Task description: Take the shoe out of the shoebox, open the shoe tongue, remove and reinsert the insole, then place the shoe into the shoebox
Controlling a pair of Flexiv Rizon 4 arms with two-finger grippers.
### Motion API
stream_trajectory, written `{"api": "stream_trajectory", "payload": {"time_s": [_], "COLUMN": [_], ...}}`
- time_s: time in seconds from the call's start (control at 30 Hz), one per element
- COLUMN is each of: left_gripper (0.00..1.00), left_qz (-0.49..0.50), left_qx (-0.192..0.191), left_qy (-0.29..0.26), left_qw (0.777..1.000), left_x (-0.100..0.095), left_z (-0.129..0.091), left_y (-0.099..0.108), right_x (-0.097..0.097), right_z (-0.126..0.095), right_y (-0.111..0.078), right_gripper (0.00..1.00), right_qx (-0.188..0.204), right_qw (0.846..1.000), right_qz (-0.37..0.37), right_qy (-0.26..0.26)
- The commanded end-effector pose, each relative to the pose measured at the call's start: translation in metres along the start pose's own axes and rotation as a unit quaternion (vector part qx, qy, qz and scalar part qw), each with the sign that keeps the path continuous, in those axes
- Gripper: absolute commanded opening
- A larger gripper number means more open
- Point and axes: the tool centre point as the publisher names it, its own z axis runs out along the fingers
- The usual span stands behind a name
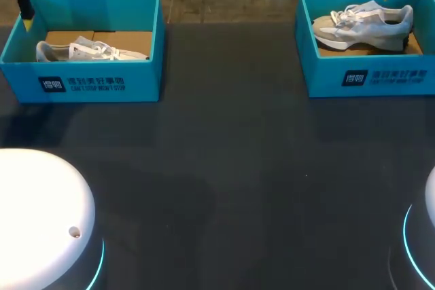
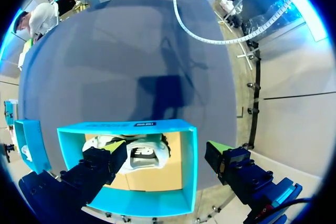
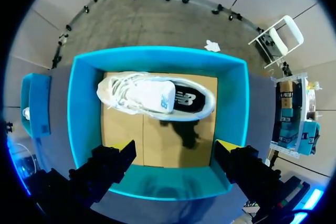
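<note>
Two blue shoeboxes stand at the table's far side. The left shoebox (image 1: pixel 81 83) holds a white shoe (image 1: pixel 88 50) lying on its side. My left gripper (image 2: pixel 165 155) hangs open above this box (image 2: pixel 191 166), with the shoe (image 2: pixel 140 157) under it near one finger; a yellow fingertip (image 1: pixel 27 24) shows at the box's far left corner. The right shoebox (image 1: pixel 367 76) holds a grey-white shoe (image 1: pixel 363 24). Above the near half of that box (image 3: pixel 84 103) my right gripper (image 3: pixel 176 150) hangs open, and the shoe (image 3: pixel 157 95) lies ahead of its fingers.
The dark table (image 1: pixel 224 168) stretches between the boxes and my white arm bases (image 1: pixel 37 215) at the near corners. Each wrist view shows the other shoebox (image 3: pixel 34 103) off to one side.
</note>
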Motion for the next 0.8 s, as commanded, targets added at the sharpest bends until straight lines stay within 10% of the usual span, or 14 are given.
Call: {"api": "stream_trajectory", "payload": {"time_s": [0.03, 0.8], "left_gripper": [1.0, 1.0], "left_qz": [0.0, 0.0], "left_qx": [-0.001, -0.001], "left_qy": [0.001, 0.001], "left_qw": [1.0, 1.0], "left_x": [0.0, 0.0], "left_z": [0.0, 0.0], "left_y": [-0.001, -0.001], "right_x": [-0.001, -0.011], "right_z": [0.001, 0.03], "right_y": [0.002, 0.012], "right_gripper": [1.0, 1.0], "right_qx": [0.002, 0.0], "right_qw": [1.0, 1.0], "right_qz": [0.0, 0.005], "right_qy": [0.002, -0.004]}}
